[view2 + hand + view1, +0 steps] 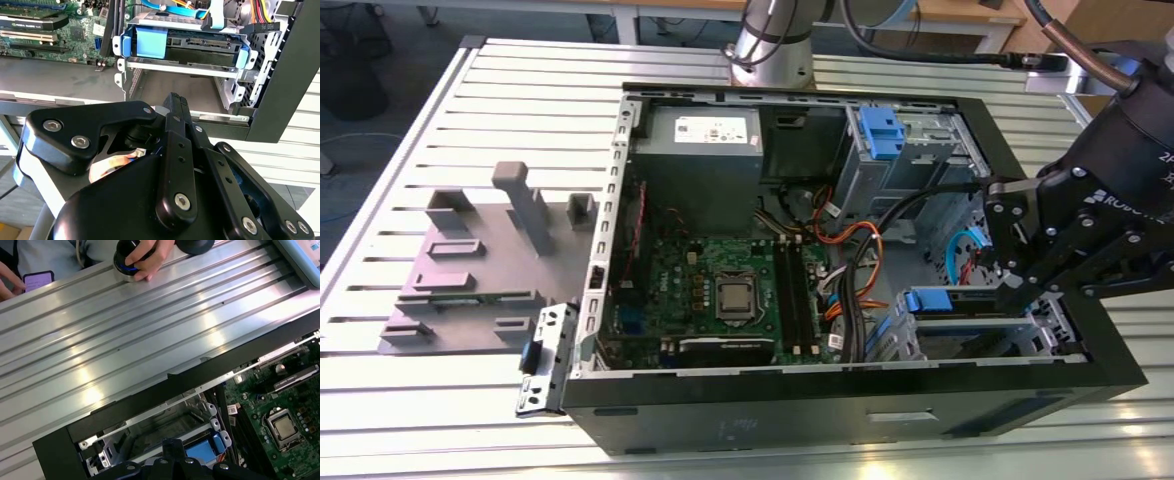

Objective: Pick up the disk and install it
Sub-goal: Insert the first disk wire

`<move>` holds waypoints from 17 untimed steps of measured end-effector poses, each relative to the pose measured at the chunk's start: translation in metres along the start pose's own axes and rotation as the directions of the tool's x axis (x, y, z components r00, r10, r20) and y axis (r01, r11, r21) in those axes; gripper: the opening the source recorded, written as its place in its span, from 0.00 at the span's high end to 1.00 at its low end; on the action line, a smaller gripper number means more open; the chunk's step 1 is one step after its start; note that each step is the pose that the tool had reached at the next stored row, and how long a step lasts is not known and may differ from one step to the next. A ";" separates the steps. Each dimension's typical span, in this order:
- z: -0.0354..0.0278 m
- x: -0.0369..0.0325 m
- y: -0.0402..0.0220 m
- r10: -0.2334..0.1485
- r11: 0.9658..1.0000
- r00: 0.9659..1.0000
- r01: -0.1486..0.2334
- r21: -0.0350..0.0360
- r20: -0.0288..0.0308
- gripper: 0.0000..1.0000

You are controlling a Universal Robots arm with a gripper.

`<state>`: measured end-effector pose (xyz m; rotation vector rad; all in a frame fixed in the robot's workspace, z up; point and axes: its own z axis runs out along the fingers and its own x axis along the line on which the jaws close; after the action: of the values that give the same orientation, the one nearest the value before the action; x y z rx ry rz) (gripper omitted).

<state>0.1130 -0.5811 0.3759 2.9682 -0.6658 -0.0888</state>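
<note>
Exterior view: open computer case [854, 400] lies on its side on the slatted metal counter [520, 110], motherboard [720, 290] facing up, grey power supply [700, 140] at the far end. The gripper [1021, 285] hangs over the case corner at the exterior view's right, just above the drive cage [961, 335]. The disk [947, 302] sits in the upper slot of that cage, blue carrier handle facing out, so it looks already installed. Grey fixture block [480, 260] stands on the counter at the exterior view's left, right beside the case. A small metal bracket with a blue clip [544, 355] leans against the case edge near it.

Second wrist view: gripper [175, 100] jaws are pressed together with no gap and nothing between them, tip pointing at the cage but apart from it. Disk [200, 42] lies flat in the top bay, blue handle [150, 41] at front, blue tab [242, 57] on the other side; lower bay [175, 87] is open below it. Coloured cables [250, 10] run behind.

First wrist view: gripper [172, 445] tip above the blue carrier of the disk [197, 452]; CPU socket [282, 425] on the board beside it. A person's hand [147, 257] rests on a round black object [125, 262] at the counter edge.
</note>
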 end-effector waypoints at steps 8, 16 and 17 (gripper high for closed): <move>0.0002 0.0000 0.0000 -0.002 1.000 1.000 0.002 -0.004 -0.002 0.89; 0.0003 0.0000 0.0000 -0.004 1.000 1.000 0.004 -0.008 -0.004 0.89; 0.0003 0.0000 0.0000 -0.004 1.000 1.000 0.004 -0.008 -0.004 0.89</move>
<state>0.1130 -0.5811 0.3756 2.9612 -0.6570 -0.0852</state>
